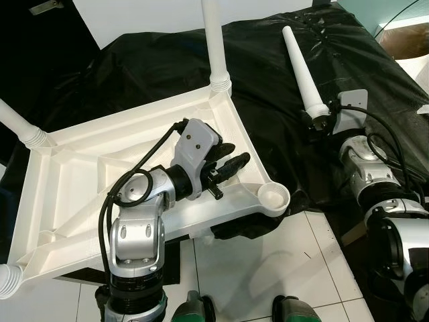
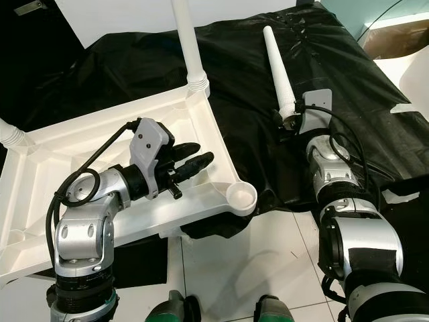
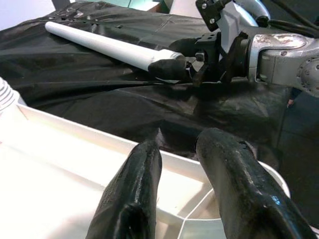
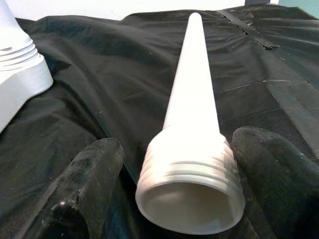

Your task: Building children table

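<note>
While the left gripper, fingers slightly apart, hovers over the upturned white tabletop at centre left, the right gripper brackets the loose leg's threaded end unclamped at upper right—light, rigid, smooth plastic, probably best gripped there.

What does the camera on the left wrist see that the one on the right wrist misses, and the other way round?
Left wrist view: the upturned white plastic tabletop, its empty round leg socket, the open left hand, and the right hand from the side.
Right wrist view: the loose leg's hollow threaded end between the right hand's fingers, plus a fitted leg's ribbed base.
Both: the loose white tapered plastic leg lying on the black sheet.
</note>
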{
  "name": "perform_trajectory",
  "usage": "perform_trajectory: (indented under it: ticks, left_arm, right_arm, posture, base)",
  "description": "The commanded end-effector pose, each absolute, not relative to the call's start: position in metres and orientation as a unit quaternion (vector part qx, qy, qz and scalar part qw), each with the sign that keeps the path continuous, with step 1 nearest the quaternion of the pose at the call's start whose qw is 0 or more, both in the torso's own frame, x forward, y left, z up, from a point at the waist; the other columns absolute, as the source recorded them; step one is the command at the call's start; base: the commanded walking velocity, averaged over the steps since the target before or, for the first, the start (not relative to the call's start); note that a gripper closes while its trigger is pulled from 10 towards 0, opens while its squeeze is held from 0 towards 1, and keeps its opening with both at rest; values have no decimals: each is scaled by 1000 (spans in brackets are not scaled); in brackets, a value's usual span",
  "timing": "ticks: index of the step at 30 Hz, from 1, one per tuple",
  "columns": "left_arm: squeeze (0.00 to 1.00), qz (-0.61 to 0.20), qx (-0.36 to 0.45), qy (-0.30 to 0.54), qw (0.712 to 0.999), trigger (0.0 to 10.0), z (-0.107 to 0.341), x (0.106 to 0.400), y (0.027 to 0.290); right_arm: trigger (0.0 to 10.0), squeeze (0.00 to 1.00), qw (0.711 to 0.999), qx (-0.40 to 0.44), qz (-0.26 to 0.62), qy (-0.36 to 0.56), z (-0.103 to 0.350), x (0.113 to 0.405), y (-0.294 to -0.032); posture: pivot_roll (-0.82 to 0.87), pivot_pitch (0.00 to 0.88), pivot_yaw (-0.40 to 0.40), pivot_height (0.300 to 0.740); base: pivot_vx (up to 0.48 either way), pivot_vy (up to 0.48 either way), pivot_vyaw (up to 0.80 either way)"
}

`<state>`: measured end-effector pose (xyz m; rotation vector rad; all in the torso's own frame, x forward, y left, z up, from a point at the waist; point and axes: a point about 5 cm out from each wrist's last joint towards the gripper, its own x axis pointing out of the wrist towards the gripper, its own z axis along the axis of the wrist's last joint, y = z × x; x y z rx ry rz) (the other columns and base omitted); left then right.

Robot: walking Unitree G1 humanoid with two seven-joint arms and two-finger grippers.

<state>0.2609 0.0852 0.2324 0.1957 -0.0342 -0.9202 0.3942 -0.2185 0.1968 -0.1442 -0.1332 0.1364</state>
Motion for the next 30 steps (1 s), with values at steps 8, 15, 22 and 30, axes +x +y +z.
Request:
perform_trajectory:
  ticks: [8, 15, 22, 30]
  left_arm:
    - [0, -328, 91, -22, 940, 10000, 233, 265, 95]
    - [0, -329, 89, -22, 940, 10000, 234, 265, 94]
    - [0, -329, 81, -23, 940, 10000, 235, 265, 92]
    - [0, -333, 79, -23, 939, 10000, 235, 264, 90]
  right_arm:
    - [10000, 0, 994, -56, 69, -63, 192, 393, -219]
    - [10000, 0, 996, -47, 72, -34, 180, 392, -219]
    - [10000, 0, 987, -124, 100, -33, 181, 394, -205]
    - [10000, 0, 969, -183, 135, -91, 205, 398, -185]
  posture:
    - [60, 157, 122, 740]
    - [60, 153, 124, 740]
    - [60, 144, 126, 740]
    - [59, 144, 126, 740]
  base:
    - [0, 0, 0]
    - [0, 0, 0]
    - [0, 0, 0]
    - [0, 0, 0]
